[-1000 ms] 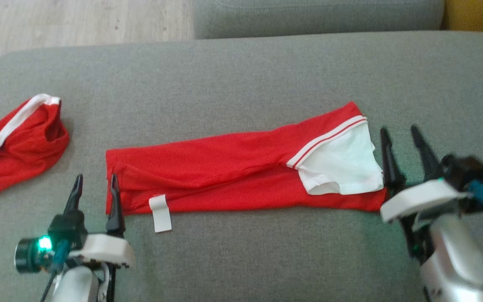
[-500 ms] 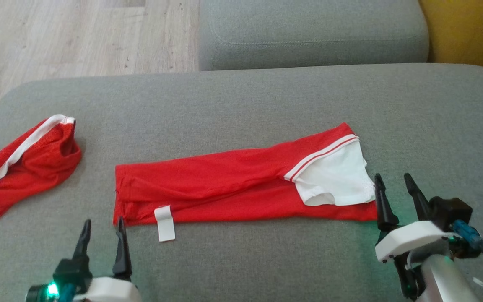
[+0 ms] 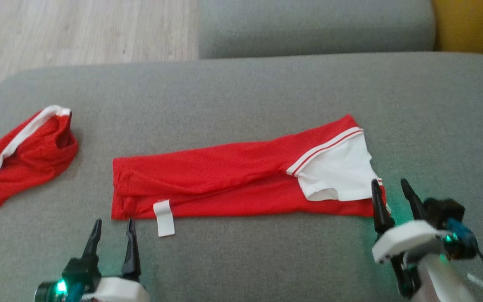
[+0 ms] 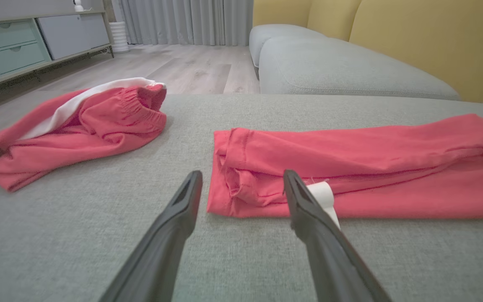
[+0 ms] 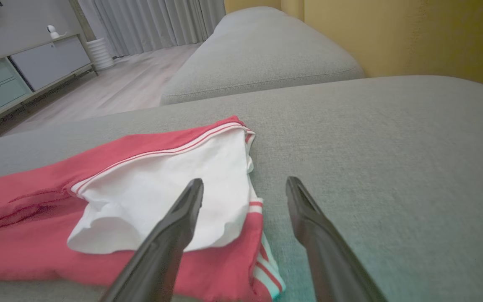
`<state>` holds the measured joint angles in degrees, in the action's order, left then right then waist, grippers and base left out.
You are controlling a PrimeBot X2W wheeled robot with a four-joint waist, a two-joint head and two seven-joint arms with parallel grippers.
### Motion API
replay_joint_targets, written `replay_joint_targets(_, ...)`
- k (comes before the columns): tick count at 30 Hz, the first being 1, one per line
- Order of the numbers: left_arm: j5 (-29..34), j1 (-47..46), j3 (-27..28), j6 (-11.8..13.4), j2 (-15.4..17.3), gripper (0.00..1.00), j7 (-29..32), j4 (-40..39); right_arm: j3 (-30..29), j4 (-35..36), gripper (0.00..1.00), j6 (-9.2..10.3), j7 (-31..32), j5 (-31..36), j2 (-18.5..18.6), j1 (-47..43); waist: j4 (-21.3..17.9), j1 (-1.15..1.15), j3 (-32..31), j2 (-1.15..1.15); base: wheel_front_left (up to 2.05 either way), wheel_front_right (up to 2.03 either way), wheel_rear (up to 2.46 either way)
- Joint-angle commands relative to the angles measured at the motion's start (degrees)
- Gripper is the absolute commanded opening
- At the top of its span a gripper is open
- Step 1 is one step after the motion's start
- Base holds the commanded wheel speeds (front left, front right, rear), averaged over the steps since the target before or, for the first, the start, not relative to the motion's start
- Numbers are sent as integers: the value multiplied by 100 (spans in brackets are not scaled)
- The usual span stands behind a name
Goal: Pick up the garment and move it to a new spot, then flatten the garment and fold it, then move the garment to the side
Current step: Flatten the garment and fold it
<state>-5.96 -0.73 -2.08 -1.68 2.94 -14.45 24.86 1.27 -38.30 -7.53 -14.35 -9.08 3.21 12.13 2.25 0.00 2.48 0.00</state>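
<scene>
Head view: the garment (image 3: 224, 180), red and folded into a long strip, lies flat on the grey sofa cushion (image 3: 266, 92), running left to right; a white panel (image 3: 338, 172) rests on its right end and a white tag (image 3: 164, 218) juts from its near left edge; the left gripper (image 3: 114, 221) sits just short of the left end, fingers spread wide and empty; the right gripper (image 3: 389, 182) stands at the right end, fingers likewise wide, holding nothing; right wrist view: one finger lies before the white panel, the other before bare cushion; a second red garment (image 3: 23, 155) lies bunched at far left, well apart.
</scene>
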Motion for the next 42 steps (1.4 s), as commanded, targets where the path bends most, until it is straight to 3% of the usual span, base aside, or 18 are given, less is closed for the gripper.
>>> replay_joint_targets(1, 49, -398, 110, -39, 3, 100, -55, -138, 92, 34, 100, 4, -64, 65, 27, 584, 105, 0, 277, 0, 0, 0, 0)
replay_joint_targets(12, -323, -782, -257, 46, -5, 100, -55, 1, -139, -1541, 100, 4, 101, 284, 138, 1592, 428, 0, 840, 0, 0, 0, 0)
replay_joint_targets(18, -414, -835, -316, 133, -5, 100, -55, 48, 348, -2117, 100, 4, 338, -302, 7, 1676, 483, 0, 900, 0, 0, 0, 0)
replay_joint_targets(19, -412, -840, -321, 131, -5, 100, -55, 54, 520, -2123, 86, 4, 363, -456, -7, 1640, 480, 0, 893, 0, 0, 0, 0)
replay_joint_targets(20, -412, -838, -321, 130, -5, 100, -55, 53, 664, -2113, 59, 4, 376, -638, -16, 1592, 471, 0, 874, 0, 0, 0, 0)
replay_joint_targets(21, -411, -827, -322, 132, -5, 100, -55, 49, 804, -2092, 5, 4, 380, -786, -21, 1548, 456, 0, 854, 0, 0, 0, 0)
replay_joint_targets(22, -414, -811, -328, 127, -5, 100, -55, 45, 933, -2064, 0, 4, 357, -897, -23, 1513, 432, 0, 828, 0, 0, 0, 0)
replay_joint_targets(26, -398, -758, -353, 115, -6, 100, -55, 35, 997, -2007, 0, 4, 107, -1143, 175, 1526, 314, 0, 731, 0, 0, 0, 0)
replay_joint_targets(35, -431, -557, -459, 70, -6, 100, -55, 68, 404, -1731, 0, 4, -61, -1052, 925, 1603, 56, 0, 338, 0, 0, 0, 0)
replay_joint_targets(42, -514, -381, -569, 112, -6, 100, -55, 132, 726, -848, 0, 4, -63, -986, 508, 1498, 29, 0, 131, 0, 0, 0, 0)
